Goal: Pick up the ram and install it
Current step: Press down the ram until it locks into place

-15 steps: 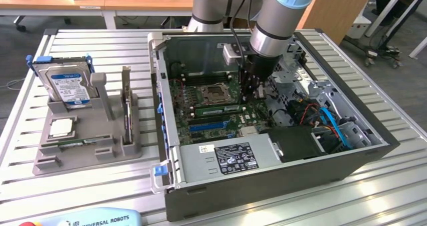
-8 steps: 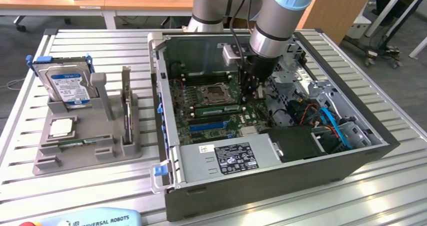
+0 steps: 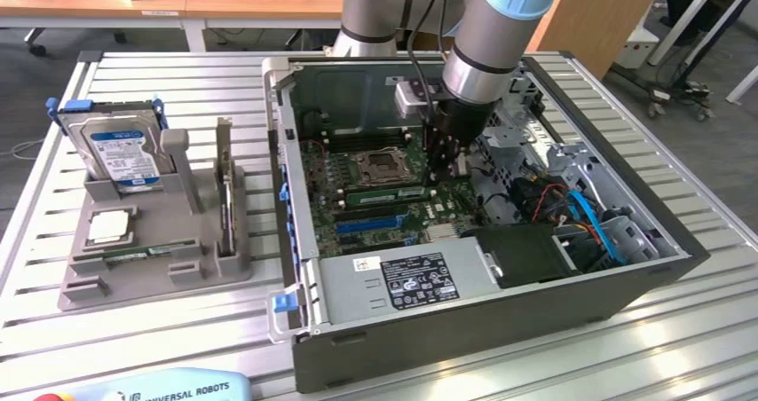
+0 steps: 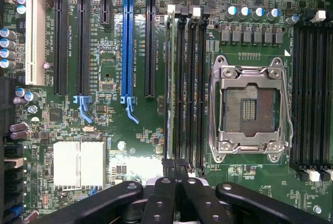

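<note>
Black hand [image 4: 177, 174] points straight down, fingers closed together over the ram [image 4: 169, 89] seated edge-on in the motherboard [image 4: 109, 146]

You are looking straight down on the motherboard [image 4: 112, 146]. The gripper [image 4: 177, 169] has its black fingers [image 4: 169, 174] pressed together at the end of a bank of memory slots [image 4: 187, 86]. The ram [image 4: 168, 83] stands edge-on in the slot nearest the blue expansion slot [image 4: 127, 47]. Beside the bank lies the empty processor socket [image 4: 248, 109] in its metal frame.
</note>
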Action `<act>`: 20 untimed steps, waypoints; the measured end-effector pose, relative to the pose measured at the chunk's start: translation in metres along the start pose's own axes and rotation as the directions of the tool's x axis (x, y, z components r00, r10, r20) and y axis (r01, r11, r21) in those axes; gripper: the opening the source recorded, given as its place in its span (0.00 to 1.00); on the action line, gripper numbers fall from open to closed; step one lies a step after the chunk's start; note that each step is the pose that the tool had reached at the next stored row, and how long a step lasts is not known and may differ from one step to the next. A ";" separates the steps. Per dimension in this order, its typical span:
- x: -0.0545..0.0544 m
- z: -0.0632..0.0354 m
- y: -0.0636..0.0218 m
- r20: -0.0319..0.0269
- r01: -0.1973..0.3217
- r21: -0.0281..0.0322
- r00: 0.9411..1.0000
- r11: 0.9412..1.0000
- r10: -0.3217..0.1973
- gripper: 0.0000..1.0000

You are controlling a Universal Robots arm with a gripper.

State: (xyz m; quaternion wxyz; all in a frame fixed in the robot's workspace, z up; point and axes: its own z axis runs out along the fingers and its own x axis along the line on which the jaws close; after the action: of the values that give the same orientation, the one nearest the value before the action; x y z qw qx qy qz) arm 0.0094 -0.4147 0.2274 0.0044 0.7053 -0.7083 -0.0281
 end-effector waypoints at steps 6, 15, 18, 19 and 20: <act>0.000 0.0012 0.0000 0.000 0.000 0.000 1.000 1.000 0.000 0.10; 0.000 0.0027 -0.0001 0.000 0.000 0.000 1.000 1.000 0.000 0.10; 0.000 0.0029 -0.0001 0.000 0.000 0.000 1.000 1.000 0.000 0.10; 0.000 0.0032 -0.0001 0.000 0.000 0.000 1.000 1.000 0.000 0.10; 0.000 0.0034 -0.0002 0.000 0.000 0.000 1.000 1.000 0.000 0.10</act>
State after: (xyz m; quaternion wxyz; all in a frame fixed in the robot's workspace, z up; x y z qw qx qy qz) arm 0.0094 -0.4148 0.2239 0.0044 0.7053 -0.7083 -0.0280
